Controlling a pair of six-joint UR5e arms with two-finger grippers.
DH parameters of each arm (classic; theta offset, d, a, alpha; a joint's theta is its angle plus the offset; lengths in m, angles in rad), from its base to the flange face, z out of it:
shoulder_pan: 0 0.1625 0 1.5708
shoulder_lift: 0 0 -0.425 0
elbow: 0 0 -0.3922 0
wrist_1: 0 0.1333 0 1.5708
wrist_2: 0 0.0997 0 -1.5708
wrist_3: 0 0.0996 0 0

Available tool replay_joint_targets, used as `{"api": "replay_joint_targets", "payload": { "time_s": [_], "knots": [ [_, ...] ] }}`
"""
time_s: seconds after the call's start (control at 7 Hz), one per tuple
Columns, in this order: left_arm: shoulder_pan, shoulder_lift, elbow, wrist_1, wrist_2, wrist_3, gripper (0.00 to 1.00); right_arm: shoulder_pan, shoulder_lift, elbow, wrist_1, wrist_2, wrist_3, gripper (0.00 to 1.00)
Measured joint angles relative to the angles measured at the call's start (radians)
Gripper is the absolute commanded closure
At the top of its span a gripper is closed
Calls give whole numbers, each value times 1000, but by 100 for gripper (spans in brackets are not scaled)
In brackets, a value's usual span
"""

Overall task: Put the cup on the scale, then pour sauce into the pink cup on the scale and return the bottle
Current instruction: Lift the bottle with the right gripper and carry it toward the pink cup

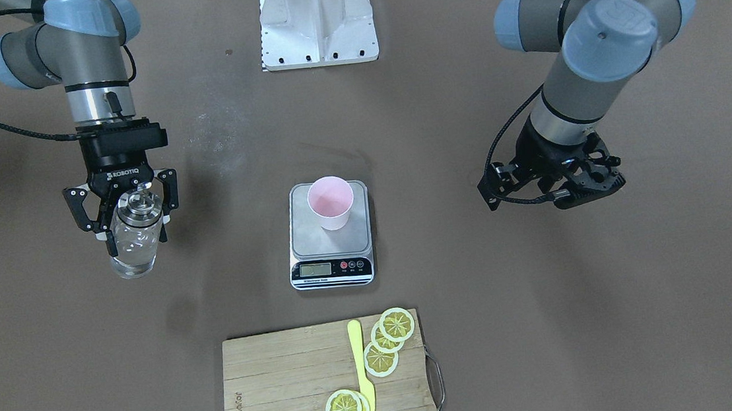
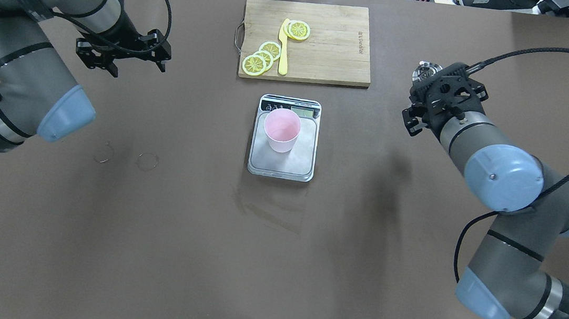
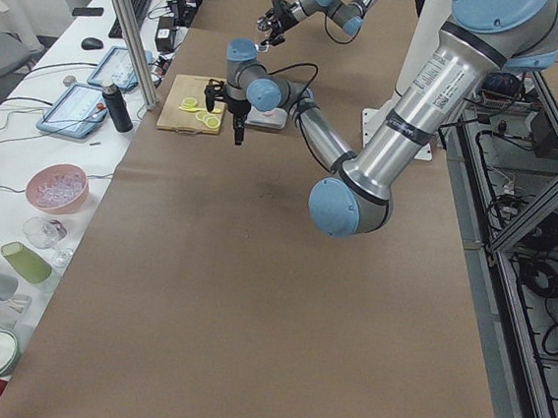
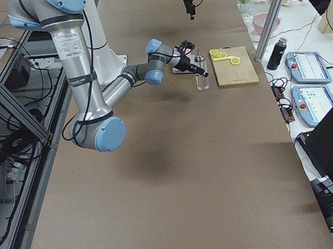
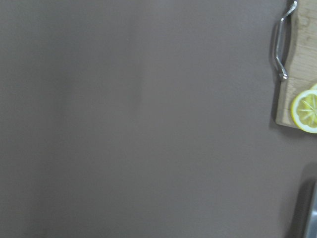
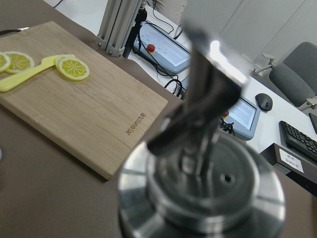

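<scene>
My table (image 1: 581, 319), brown cover. Directly on it: scale (image 1: 308, 238), centre; wooden cutting board (image 1: 276, 385), far side; my white base plate (image 1: 316, 18).

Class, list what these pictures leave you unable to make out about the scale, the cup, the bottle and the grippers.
Scale reading: display too small in front-facing and overhead views.
Cup contents: clear liquid would not show against the pink, any view.
Bottle body: hidden under the right gripper in the overhead view; only a blurred cap in the right wrist view.
Right gripper's grip: pad contact unclear, front-facing view.
</scene>
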Motion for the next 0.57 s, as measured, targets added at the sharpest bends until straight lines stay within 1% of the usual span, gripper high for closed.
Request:
{"api": "replay_joint_targets", "payload": {
  "time_s": [0.43, 0.57],
  "knots": [
    [-72, 76, 2, -2, 0, 156, 1, -108, 67, -3, -172, -192, -31, 100],
    [-80, 89, 5, -2, 0, 175, 1, -142, 76, -6, -218, -260, -81, 100]
  ]
}}
